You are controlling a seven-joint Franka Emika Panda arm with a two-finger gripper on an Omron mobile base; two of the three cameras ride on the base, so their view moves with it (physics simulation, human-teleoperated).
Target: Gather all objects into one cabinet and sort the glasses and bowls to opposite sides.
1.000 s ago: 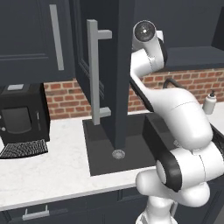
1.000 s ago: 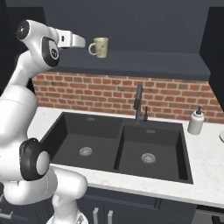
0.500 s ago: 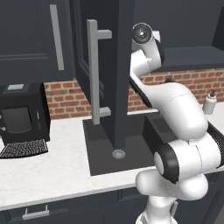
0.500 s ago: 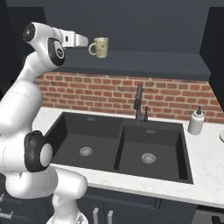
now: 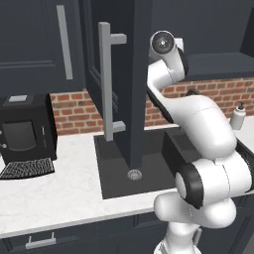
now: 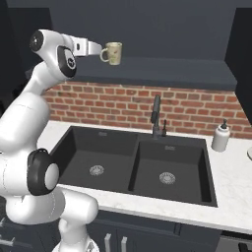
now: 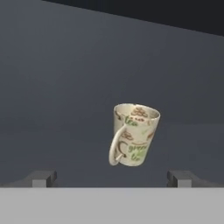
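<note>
A: In the left base view, what do you see?

B: The white robot arm (image 5: 198, 129) reaches up high, past the open door of the dark grey wall cabinet (image 5: 130, 84) with its long pale bar handle (image 5: 105, 84). The door is swung out so things can go inside. A black coffee machine (image 5: 25, 130) sits on the white stone desk (image 5: 54, 193).

A: And the right base view?

B: The pincer (image 6: 96, 48) points into the cabinet, just beside the cream mug with little pictures on it (image 6: 111, 53). The mug stands on the cabinet shelf above the red brick wall (image 6: 147, 106), high over the black double sink (image 6: 133, 165). A white soap bottle (image 6: 221, 137) stands by the sink.

A: Is the pincer holding the mug?

B: No. In the hand view the two dark fingertips (image 7: 41, 178) are spread wide, and the mug (image 7: 133, 134) sits a bit ahead, between them but not touched. I think it is put down there on purpose.

A: What changed from a moment ago?

B: The arm has crept forward a little, bringing the pincer closer to the mug. The pincer stays wide and the mug has not moved.
</note>
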